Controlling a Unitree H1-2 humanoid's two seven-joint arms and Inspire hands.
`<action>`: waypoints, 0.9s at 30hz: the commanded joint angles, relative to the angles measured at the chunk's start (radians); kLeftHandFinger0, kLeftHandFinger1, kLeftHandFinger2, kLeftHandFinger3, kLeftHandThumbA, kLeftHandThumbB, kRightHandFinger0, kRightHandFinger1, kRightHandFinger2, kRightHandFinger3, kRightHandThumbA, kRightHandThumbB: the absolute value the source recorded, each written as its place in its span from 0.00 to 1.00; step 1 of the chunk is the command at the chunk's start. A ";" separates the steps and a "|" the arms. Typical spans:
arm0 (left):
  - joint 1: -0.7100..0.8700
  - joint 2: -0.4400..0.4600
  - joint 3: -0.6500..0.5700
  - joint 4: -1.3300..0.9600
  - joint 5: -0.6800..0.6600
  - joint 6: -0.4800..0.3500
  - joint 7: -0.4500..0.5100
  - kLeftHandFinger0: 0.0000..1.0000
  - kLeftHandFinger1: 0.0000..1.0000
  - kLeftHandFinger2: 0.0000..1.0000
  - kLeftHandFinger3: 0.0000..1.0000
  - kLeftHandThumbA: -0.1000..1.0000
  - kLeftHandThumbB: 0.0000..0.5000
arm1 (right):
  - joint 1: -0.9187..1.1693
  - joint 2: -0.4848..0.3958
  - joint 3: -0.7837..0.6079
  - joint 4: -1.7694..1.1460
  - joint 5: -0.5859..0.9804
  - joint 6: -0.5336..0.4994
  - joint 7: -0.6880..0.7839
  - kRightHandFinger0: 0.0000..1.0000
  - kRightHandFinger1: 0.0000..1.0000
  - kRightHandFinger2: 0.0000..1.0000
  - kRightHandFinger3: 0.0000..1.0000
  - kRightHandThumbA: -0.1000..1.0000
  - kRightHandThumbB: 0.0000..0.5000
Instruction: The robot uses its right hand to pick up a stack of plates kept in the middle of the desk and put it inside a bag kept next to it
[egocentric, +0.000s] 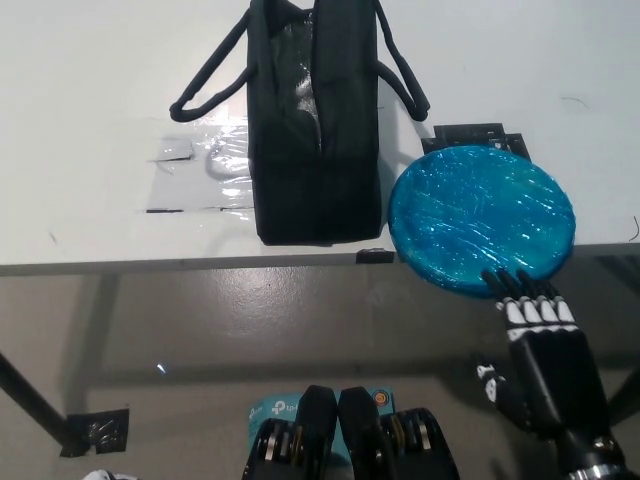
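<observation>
My right hand (540, 355) is reaching up from the near right, black forearm entering at the bottom right corner and angling toward the far left. I am holding the hand flat and open, back of the hand facing up, the fingers (522, 300) lying side by side and stretching straight toward the far side. Their tips are pointing away from me, white markings showing across the knuckles. My thumb (492, 385) is sticking out to the left of the palm, apart from the fingers. I am holding nothing in this hand.
</observation>
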 joint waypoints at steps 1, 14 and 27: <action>-0.004 0.001 0.053 -0.042 0.083 0.032 -0.078 0.79 0.80 0.84 0.91 0.00 0.00 | -0.101 -0.073 0.065 -0.080 -0.329 -0.028 -0.003 1.00 1.00 1.00 1.00 0.68 1.00; -0.020 0.006 0.056 -0.052 0.116 0.032 -0.121 0.76 0.78 0.81 0.88 0.00 0.00 | -0.177 -0.111 0.104 0.153 -0.354 0.027 -0.048 1.00 1.00 1.00 1.00 0.69 1.00; -0.033 0.010 0.047 -0.060 0.129 0.032 -0.164 0.75 0.78 0.80 0.88 0.00 0.00 | -0.203 -0.080 0.072 0.358 -0.255 0.070 -0.005 1.00 1.00 1.00 1.00 0.65 1.00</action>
